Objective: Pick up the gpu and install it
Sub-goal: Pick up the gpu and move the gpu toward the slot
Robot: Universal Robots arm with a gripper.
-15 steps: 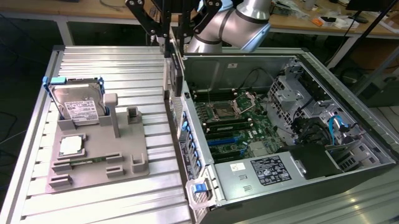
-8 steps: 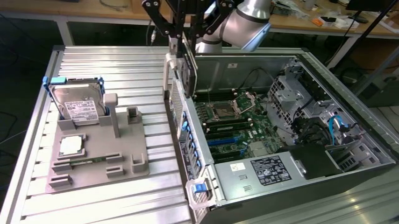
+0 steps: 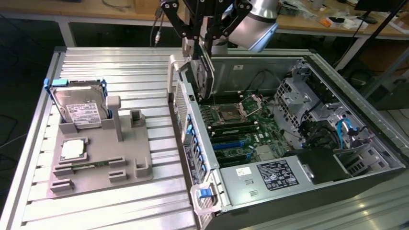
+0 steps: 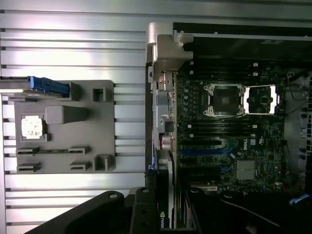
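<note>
Exterior view | pincer clamped on gpu | gpu upright beneath it, above case

Exterior view high, oblique, wrist view straight down, both sharing motherboard, grey tray

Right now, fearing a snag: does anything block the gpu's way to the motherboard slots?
Nothing visible does. The end effector holds the gpu upright over the open case; the blue slots lie bare.

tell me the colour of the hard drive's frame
Blue; the frame shows best in the exterior view.
</note>
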